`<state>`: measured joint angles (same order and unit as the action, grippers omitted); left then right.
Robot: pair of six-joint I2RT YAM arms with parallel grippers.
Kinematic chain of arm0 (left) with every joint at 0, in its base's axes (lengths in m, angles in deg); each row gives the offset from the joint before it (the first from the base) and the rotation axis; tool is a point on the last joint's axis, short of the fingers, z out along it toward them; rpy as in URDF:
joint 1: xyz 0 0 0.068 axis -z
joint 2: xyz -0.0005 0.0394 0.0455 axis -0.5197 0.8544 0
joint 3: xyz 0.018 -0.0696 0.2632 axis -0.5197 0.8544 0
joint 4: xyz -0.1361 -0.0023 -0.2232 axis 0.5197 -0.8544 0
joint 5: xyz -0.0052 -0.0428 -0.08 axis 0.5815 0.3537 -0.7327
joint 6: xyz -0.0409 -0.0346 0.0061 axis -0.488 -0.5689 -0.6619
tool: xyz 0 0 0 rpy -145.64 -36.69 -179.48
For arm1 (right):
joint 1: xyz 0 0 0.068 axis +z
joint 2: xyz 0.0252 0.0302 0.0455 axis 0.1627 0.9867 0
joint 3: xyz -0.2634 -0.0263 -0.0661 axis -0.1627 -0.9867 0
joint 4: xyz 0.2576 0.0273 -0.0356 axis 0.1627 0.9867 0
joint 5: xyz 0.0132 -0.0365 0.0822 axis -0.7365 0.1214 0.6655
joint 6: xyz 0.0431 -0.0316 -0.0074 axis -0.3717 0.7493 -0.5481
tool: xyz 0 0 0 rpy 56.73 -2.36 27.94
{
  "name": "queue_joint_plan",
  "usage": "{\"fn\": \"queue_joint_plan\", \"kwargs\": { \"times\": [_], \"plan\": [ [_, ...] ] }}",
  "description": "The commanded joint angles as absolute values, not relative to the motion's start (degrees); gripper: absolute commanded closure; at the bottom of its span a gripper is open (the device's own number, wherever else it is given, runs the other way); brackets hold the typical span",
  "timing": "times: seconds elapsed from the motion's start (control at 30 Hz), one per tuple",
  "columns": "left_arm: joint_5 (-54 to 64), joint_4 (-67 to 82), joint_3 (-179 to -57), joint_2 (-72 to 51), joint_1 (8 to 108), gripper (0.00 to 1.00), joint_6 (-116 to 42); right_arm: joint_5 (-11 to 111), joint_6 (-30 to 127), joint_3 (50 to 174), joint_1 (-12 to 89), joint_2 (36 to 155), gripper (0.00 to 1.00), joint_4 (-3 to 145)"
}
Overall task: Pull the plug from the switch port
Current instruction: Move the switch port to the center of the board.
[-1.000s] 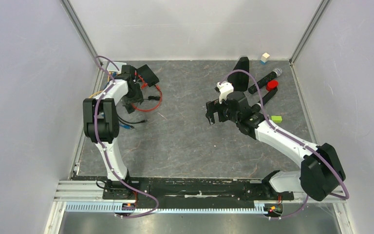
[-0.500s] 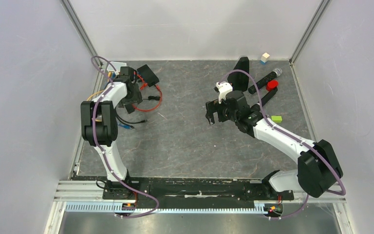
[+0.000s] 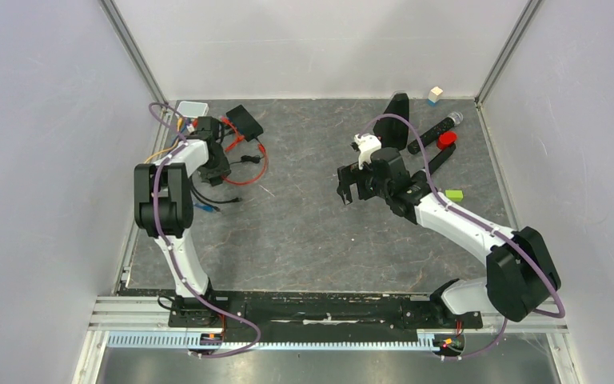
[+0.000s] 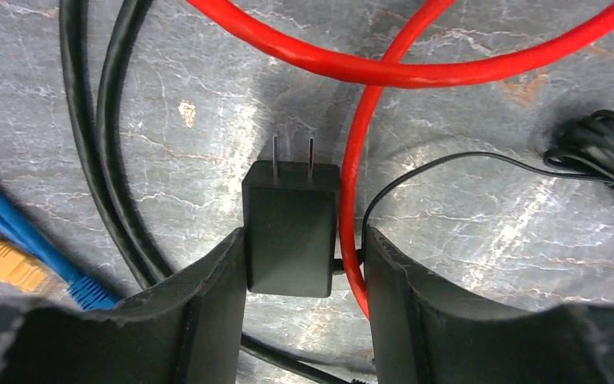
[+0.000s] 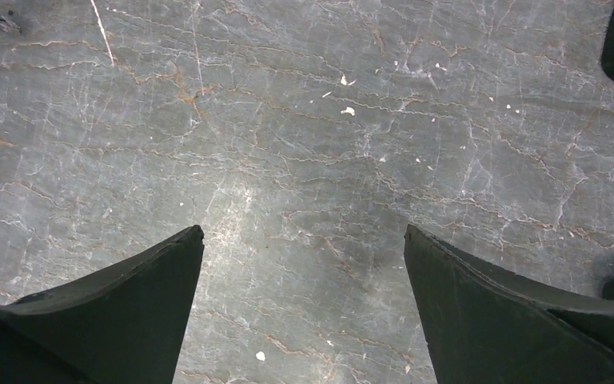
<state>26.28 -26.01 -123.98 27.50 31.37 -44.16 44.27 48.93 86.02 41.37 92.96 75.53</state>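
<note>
The black switch box (image 3: 244,122) lies at the back left with a red cable (image 3: 254,164) looping from it. My left gripper (image 3: 214,170) is beside it among the cables. In the left wrist view this gripper (image 4: 304,240) is shut on a black two-prong power adapter (image 4: 292,228), with the red cable (image 4: 360,160) squeezed between the adapter and the right finger (image 4: 416,312). The adapter's thin black cord (image 4: 448,160) runs off to the right. My right gripper (image 3: 350,188) is open and empty above bare table (image 5: 304,160). The switch's ports are hidden.
Thick black cables (image 4: 100,120), a blue cable (image 4: 16,216) and a yellow plug (image 4: 4,264) lie left of the adapter. A white box (image 3: 192,107) sits in the back left corner. A black stand (image 3: 398,110), microphone (image 3: 436,132), red cap (image 3: 446,140) and green block (image 3: 453,194) lie at the right.
My left gripper has shifted slightly toward the front. The switch box and the red cable loop have shifted a little with it. The right arm has barely moved.
</note>
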Motion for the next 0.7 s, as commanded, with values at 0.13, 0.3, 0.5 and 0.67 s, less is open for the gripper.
{"fn": "queue_joint_plan", "kwargs": {
  "times": [0.13, 0.3, 0.5, 0.67],
  "plan": [
    [6.02, -15.43, -111.90, 20.78, 33.61, 0.66, -49.61, 44.26, 48.54, 88.16, 40.92, 94.16, 0.02, 74.82],
    [2.95, -12.95, -105.04, 17.19, 40.68, 0.66, -51.12, 45.53, 46.47, 86.44, 40.96, 95.61, 0.02, 74.23],
    [4.16, -9.73, -99.53, 14.46, 51.00, 0.58, -56.30, 50.15, 39.04, 81.04, 40.87, 97.98, 0.02, 62.16],
    [1.94, -2.90, -93.05, 11.92, 55.65, 0.21, -61.51, 49.36, 34.31, 87.15, 40.89, 106.46, 0.02, 59.02]
  ]
}}
